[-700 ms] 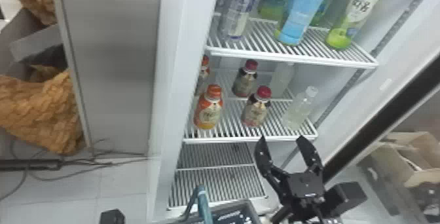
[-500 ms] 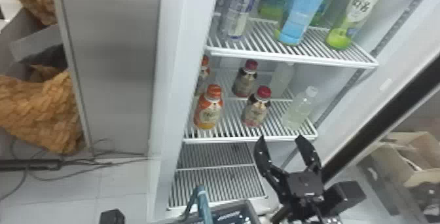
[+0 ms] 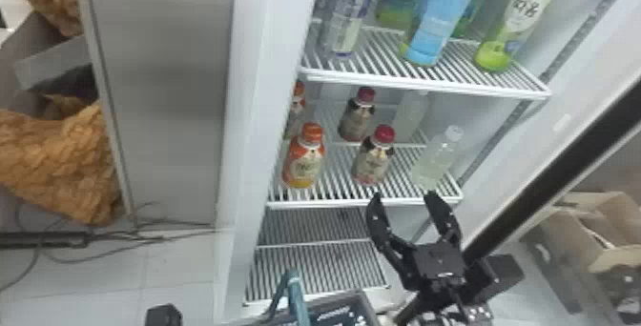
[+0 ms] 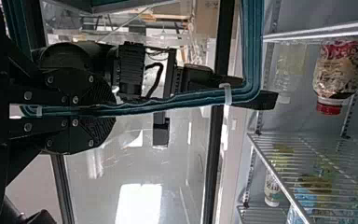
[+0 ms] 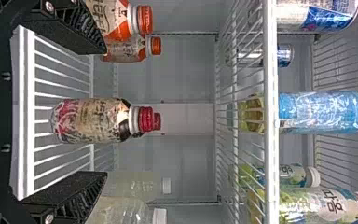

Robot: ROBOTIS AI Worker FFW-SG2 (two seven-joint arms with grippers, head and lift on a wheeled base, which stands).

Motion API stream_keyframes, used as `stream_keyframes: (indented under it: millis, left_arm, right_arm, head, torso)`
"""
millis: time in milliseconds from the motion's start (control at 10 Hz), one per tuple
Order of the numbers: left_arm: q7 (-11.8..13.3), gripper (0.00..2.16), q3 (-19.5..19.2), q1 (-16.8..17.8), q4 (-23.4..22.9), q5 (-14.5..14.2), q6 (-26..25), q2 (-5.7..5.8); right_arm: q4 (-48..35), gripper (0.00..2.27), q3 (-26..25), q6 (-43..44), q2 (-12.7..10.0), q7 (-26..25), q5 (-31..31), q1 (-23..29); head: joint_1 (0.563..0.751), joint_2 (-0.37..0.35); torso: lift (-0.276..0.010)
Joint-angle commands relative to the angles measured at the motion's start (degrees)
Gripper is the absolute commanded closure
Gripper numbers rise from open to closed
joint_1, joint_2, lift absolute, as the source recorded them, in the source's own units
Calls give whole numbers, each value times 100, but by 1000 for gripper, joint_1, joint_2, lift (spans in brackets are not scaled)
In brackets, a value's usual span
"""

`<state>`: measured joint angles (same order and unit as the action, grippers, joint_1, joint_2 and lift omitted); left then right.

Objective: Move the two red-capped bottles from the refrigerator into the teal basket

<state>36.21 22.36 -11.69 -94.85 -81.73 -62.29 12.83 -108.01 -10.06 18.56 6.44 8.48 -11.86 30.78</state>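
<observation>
Right tool (image 3: 404, 201) is open, two fingers spread, nothing between them, held just off the front edge of the middle shelf (image 3: 343, 202). Left tool (image 4: 107, 109) is closed on the teal handle (image 3: 296, 296) of the teal basket (image 3: 368, 306), which sits low in front of the refrigerator.

Count so far: zero of two moved, as far as the views show. Front red-capped bottle (image 3: 374, 163) stands upright on the middle shelf, near its front edge. Rear red-capped bottle (image 3: 356, 120) stands upright behind it, same shelf; in the right wrist view only its cap pokes out past the front one. Orange-capped bottle (image 3: 305, 158) is beside the front target, clear bottle (image 3: 436, 158) on the other side; neither is part of the job.

Done: basket in hand, right tool roughly lined up with the front bottle. Left: everything that counts, so grasp, lift out and drop-off for the front bottle, then all of it again for the rear one. Call it the early stage, first pick about to start. Most of the basket's inside is out of sight, so can't say what it holds.

Next move likely wants a straight push in around the front bottle, then a close on its body. Risk: a finger could clip the clear bottle or the orange-capped one. Rear bottle should be easier to reach once the front one is out.
</observation>
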Motion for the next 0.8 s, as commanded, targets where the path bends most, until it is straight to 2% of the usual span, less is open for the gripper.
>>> stream_keyframes:
  millis: [0,700]
  left_arm:
    - [0,1076,3,3,0,-8,0,0]
    - [0,1076,26,17,14,-20,0,0]
  right_arm:
    - [163,81,12,-27,33,39,-14,-181]
    - [796,79,-11,-548,173,215,78,-1067]
  head:
    - [695,-350]
    - [695,-350]
  torso:
    - [-228]
    - [-228]
